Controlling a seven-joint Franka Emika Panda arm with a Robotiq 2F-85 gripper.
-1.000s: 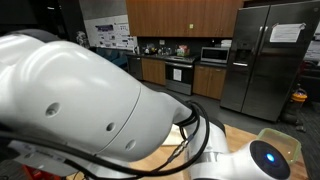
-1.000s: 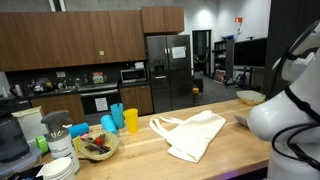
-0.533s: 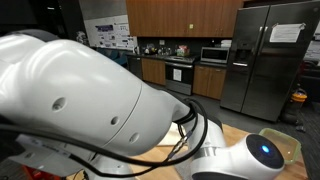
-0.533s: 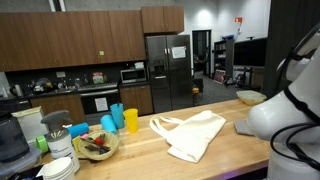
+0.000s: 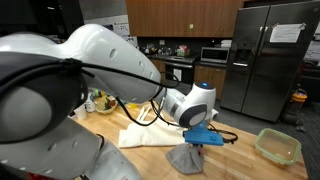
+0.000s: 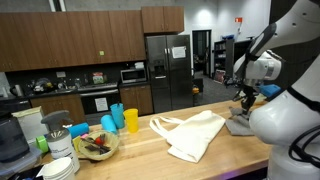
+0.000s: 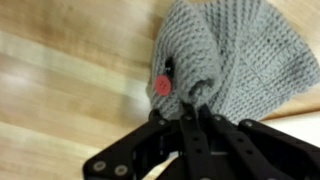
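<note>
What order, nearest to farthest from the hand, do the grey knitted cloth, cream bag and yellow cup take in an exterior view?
1. the grey knitted cloth, pinched in the hand.
2. the cream bag, middle of the counter.
3. the yellow cup, far end.

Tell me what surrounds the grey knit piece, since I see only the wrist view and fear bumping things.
Observer: A cream cloth bag lies flat on the counter, close beside the grey knit piece.
Operator: Anything on its other side?
Observer: A pale green container sits well apart from it.
Operator: Is the knit off the wood?
Observer: Not wholly; it hangs from the shut tool with its lower folds resting on the counter.
</note>
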